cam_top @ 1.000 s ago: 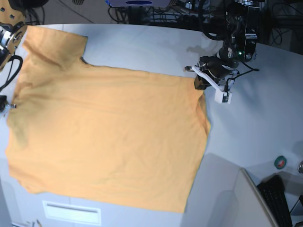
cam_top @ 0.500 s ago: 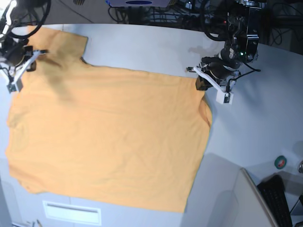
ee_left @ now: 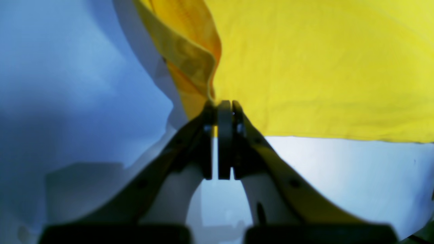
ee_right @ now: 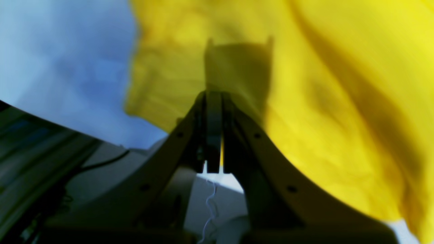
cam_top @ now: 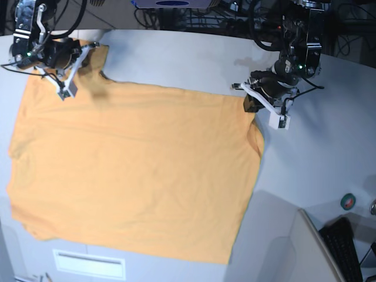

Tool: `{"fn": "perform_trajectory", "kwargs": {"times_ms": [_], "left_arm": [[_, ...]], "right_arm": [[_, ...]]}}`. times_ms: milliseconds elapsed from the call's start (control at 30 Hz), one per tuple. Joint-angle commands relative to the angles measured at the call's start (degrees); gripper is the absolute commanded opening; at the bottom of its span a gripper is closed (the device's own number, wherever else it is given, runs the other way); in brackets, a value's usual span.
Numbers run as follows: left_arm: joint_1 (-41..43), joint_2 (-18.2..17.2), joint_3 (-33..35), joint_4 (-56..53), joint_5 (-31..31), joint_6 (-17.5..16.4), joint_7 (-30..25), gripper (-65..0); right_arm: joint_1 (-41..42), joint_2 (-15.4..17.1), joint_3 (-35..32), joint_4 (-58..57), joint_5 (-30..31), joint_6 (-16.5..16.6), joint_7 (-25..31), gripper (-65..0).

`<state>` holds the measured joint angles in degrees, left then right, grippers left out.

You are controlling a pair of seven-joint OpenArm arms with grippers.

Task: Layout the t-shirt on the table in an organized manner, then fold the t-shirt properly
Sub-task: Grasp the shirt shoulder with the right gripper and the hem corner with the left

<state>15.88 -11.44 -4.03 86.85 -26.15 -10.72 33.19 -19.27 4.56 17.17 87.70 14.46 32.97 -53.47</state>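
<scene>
The orange t-shirt (cam_top: 135, 170) lies spread flat over most of the table (cam_top: 317, 147), plain side up, with a sleeve at the far left. My left gripper (cam_top: 251, 106) is at the shirt's far right corner. In the left wrist view this gripper (ee_left: 220, 105) is shut on the t-shirt (ee_left: 322, 67), and the hem bunches up into a fold at its tips. My right gripper (cam_top: 75, 70) hovers over the sleeve. The right wrist view shows that gripper (ee_right: 213, 95) shut, casting its shadow on the t-shirt (ee_right: 339, 101), with no cloth seen pinched.
A green tape roll (cam_top: 348, 201) and a black keyboard (cam_top: 343, 249) sit at the right front. A pale box-like panel (cam_top: 276, 241) stands by the shirt's front right corner. Cables and dark equipment (cam_top: 194, 17) line the far edge.
My right gripper has swung from the table's left edge up and rightward to the sleeve, and its fingers have closed. The shirt's left side has not shifted. The left gripper has stayed put.
</scene>
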Motion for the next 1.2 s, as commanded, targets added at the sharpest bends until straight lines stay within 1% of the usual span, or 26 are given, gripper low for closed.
{"fn": "perform_trajectory", "kwargs": {"times_ms": [0, 233, 333, 433, 600, 700, 833, 867, 933, 1000, 1033, 1067, 1100, 1167], "left_arm": [[-0.3, -0.4, -0.1, 1.2, -0.5, -0.4, -1.0, -65.0], [-0.3, -0.4, -0.1, 1.2, -0.5, -0.4, -1.0, -65.0], [-0.3, -0.4, -0.1, 1.2, -0.5, -0.4, -1.0, -65.0], [-0.3, -0.4, -0.2, 1.2, -0.7, -0.4, -1.0, -65.0], [-0.3, -0.4, -0.2, 1.2, -1.0, -0.4, -1.0, -65.0], [0.1, -0.2, -3.0, 1.8, -1.1, -0.4, -1.0, -65.0], [1.0, -0.1, -5.7, 3.2, -1.1, -0.4, -0.9, -65.0], [1.2, -0.1, -6.2, 3.3, -1.1, -0.4, -0.9, -65.0], [1.5, -0.1, -6.6, 3.2, -1.1, -0.5, -0.9, -65.0], [1.7, -0.1, -6.4, 3.2, -1.1, -0.5, -0.9, -65.0], [2.2, -0.1, -6.5, 3.2, -1.1, -0.5, -0.9, -65.0], [2.5, -0.1, -6.5, 3.2, -1.1, -0.5, -0.9, -65.0], [2.7, -0.1, -6.5, 3.2, -1.1, -0.5, -0.9, -65.0], [2.8, -0.1, -6.5, 3.2, -1.1, -0.6, -0.9, -65.0]], "right_arm": [[-0.2, 0.5, -0.9, 1.0, 0.4, 0.2, 0.4, -65.0], [-0.7, 0.4, -10.4, 1.1, 0.5, 0.1, 0.6, -65.0], [-0.6, 0.4, -11.9, 1.2, 0.5, 0.0, 0.6, -65.0], [-0.9, 0.5, -11.5, 3.4, 0.6, 0.0, 0.6, -65.0], [-2.8, 0.5, -4.5, 10.1, 0.7, 0.0, 0.6, -65.0], [-1.6, 0.8, -1.4, 10.3, 0.7, 0.0, 0.9, -65.0], [3.2, 1.4, 1.5, 4.6, 0.4, 0.0, 0.9, -65.0], [4.8, 2.4, 1.7, 2.1, 0.4, 0.0, 0.9, -65.0], [6.5, 3.0, 2.1, -1.2, 0.4, 0.0, 0.9, -65.0], [6.7, 2.9, 4.6, -0.6, 0.7, 0.0, 0.9, -65.0], [6.4, 2.3, 6.4, 0.5, 0.8, 0.0, 0.9, -65.0], [6.0, 1.0, 9.0, 1.7, 0.9, 0.0, 0.9, -65.0], [5.9, -0.9, 12.9, 3.2, 1.3, 0.0, 0.9, -65.0], [5.9, -3.7, 19.9, 5.4, 2.0, 0.2, 0.6, -65.0]]}}
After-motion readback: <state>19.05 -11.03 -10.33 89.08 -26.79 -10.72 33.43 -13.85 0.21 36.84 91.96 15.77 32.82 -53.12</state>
